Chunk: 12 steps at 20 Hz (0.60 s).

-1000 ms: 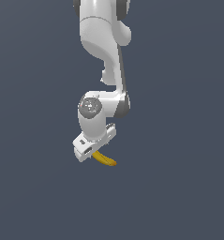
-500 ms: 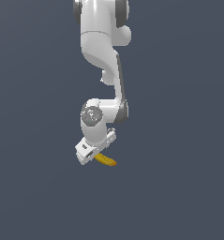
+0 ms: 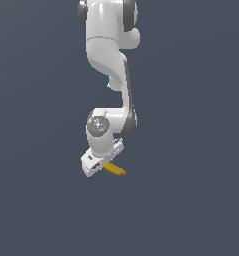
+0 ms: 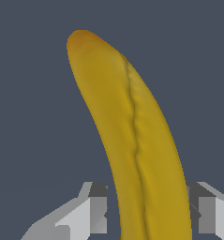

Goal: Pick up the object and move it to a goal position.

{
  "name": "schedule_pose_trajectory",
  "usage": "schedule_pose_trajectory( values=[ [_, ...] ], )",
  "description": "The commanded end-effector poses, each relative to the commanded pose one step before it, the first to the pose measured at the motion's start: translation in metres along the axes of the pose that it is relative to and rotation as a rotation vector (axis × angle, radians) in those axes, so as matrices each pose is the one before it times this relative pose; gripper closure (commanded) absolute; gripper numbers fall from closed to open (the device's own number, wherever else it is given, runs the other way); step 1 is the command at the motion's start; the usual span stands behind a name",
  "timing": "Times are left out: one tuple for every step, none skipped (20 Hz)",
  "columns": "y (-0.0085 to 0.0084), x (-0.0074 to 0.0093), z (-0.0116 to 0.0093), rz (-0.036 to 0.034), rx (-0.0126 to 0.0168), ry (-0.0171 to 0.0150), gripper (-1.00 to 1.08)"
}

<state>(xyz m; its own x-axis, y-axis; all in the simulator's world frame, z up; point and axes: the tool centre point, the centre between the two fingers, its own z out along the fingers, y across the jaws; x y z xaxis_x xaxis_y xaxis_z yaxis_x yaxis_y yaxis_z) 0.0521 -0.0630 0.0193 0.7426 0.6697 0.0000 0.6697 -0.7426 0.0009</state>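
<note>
In the wrist view the banana (image 4: pixel 137 140) fills the near field, its yellow body rising between the two grey fingers (image 4: pixel 92 213) and curving away to an orange-brown end toward 11 o'clock of that picture. One finger sits at each flank of the fruit with only a narrow gap showing on the left side, so the fingers are closed nearly to the banana's width and have hold of it near its lower part; the stem end is hidden below the frame edge. A long crease runs down the middle of the peel. Beyond the fruit there is only flat slate-blue ground, with no edge, wall or other thing visible. In the exterior view the gripper (image 3: pixel 102 162) hangs at the bottom of the white arm (image 3: pixel 108 60), tilted so that its body slants from about 2 o'clock down to 8 o'clock, and the banana (image 3: pixel 115 170) sticks out from under it toward 4 o'clock, its free tip pointing to the exterior view's right. The arm comes down from 12 o'clock, bending at a grey-capped joint (image 3: pixel 98 125) just above the gripper. All round the gripper the same plain dark ground spreads, open at every clock direction, with no counter edge to be made out.
</note>
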Motion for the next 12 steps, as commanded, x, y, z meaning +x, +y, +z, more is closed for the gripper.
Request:
schedule_pose_trajectory(
  values=[
    [-0.00062, 0.00036, 0.00054, -0.00058, 0.00082, -0.00012, 1.08],
    [0.0, 0.0, 0.0, 0.0, 0.0, 0.0, 1.08],
    [0.0, 0.0, 0.0, 0.0, 0.0, 0.0, 1.08],
    [0.0, 0.0, 0.0, 0.0, 0.0, 0.0, 1.08],
    [0.0, 0.0, 0.0, 0.0, 0.0, 0.0, 1.08],
    [0.00071, -0.00037, -0.00045, 0.00058, -0.00077, 0.00016, 1.08],
    [0.00029, -0.00009, -0.00008, 0.0, 0.0, 0.0, 1.08],
    [0.00087, -0.00028, -0.00025, 0.0, 0.0, 0.0, 1.08],
    [0.00144, -0.00047, -0.00042, 0.0, 0.0, 0.0, 1.08],
    [0.002, -0.00065, -0.00058, 0.0, 0.0, 0.0, 1.08],
    [0.00254, -0.00083, -0.00074, 0.0, 0.0, 0.0, 1.08],
    [0.00306, -0.001, -0.00089, 0.0, 0.0, 0.0, 1.08]
  ],
)
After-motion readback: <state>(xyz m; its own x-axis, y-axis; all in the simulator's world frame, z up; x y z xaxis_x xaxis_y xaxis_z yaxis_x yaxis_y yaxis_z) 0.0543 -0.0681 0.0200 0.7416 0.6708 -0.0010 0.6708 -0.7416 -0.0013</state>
